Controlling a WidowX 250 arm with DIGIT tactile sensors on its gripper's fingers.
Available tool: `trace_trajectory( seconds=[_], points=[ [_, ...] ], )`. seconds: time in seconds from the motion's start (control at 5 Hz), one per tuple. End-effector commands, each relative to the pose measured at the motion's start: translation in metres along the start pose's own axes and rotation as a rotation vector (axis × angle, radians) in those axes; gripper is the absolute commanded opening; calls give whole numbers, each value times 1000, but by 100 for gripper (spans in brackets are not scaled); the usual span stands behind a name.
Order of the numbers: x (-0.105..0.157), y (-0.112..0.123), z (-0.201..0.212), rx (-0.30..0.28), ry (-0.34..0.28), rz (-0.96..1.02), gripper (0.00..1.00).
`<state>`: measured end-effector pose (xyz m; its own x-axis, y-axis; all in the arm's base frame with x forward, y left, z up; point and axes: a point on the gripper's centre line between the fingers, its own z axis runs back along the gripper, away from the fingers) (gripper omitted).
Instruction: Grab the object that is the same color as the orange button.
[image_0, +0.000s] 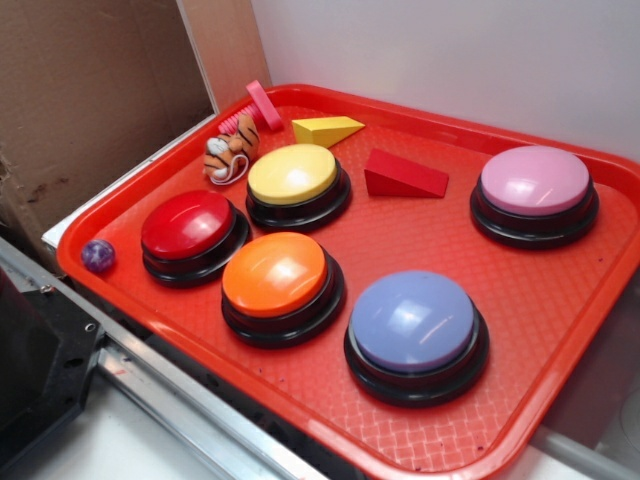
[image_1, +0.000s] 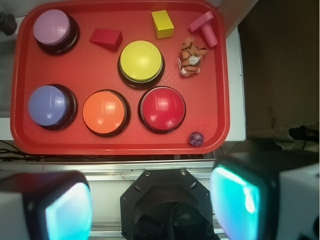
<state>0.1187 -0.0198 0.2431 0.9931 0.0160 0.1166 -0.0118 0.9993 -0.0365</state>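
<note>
Tiger toy sits near the red tray corner, open from above. Hemmed in: pink ribbed piece just beside, yellow button near, tray rim on outer side. Yellow wedge nearby. Gripper fingers apart, off tray.

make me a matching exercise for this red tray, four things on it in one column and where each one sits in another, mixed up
Things:
1. small orange striped plush tiger
2. glossy orange dome button
3. small purple marble
4. red wedge block

Places:
A. between the yellow and pink buttons
B. between the red and blue buttons
C. beside the pink ribbed screw
D. in a tray corner, near the red button

Pairs: 1-C, 2-B, 3-D, 4-A
</note>
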Motion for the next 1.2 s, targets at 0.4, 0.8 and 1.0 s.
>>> trace_trajectory(
  seconds=[0.4, 0.8, 1.0],
  points=[
    [34, 25, -55, 37, -38, 306, 100],
    [73, 64, -122, 78, -107, 655, 100],
    [101, 82, -151, 83, -152, 784, 100]
  ],
)
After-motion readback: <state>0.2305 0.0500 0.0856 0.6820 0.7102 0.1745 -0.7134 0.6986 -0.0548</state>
